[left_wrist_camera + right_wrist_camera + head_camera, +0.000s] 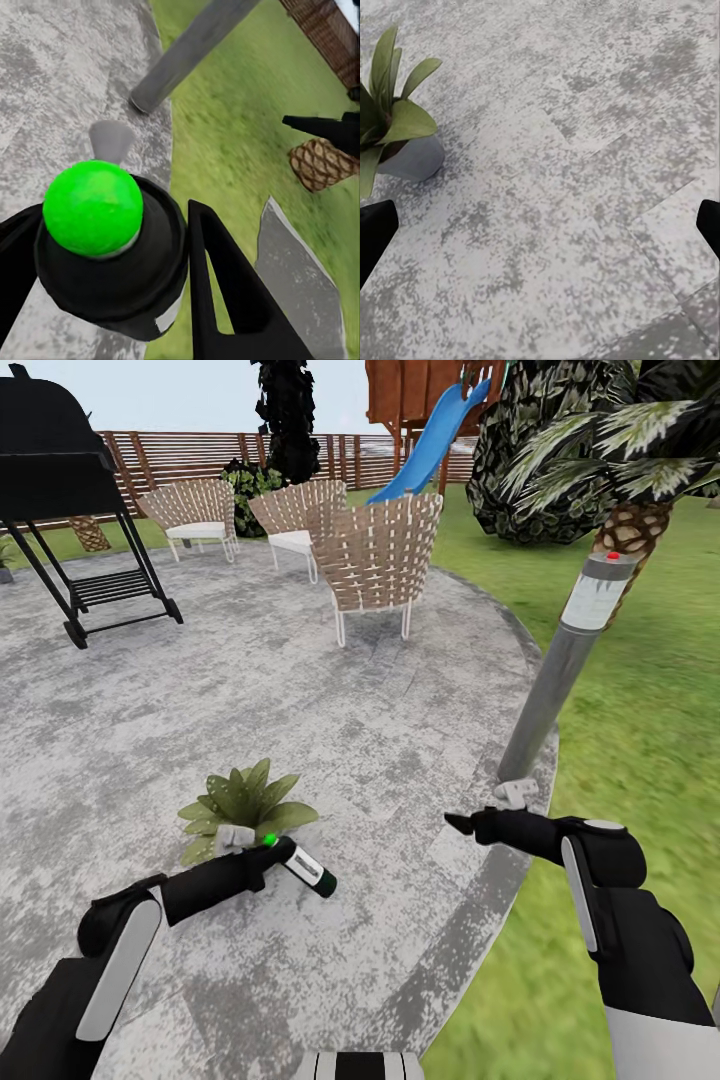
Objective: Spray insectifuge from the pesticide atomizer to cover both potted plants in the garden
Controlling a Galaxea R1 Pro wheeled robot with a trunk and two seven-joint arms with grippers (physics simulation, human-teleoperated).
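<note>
Pesticide atomizer, a slim dark green bottle with white label band [306, 867], sits pinched in the left gripper [268, 853] beside a leafy green potted plant [243, 804] on the grey stone patio [330, 710].
Pickup looks done; no white specks visible, so spraying remains. Right gripper [462, 823] hangs spread, holding nothing.

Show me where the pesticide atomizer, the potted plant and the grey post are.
pesticide atomizer [308, 868], head view, dark body by the label.
potted plant [245, 800], head view, middle leaves.
grey post [548, 695], head view, mid shaft.

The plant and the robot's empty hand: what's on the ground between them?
Just bare grey stone patio lies between the potted plant and the open right gripper; the right wrist view shows that stretch best.
</note>
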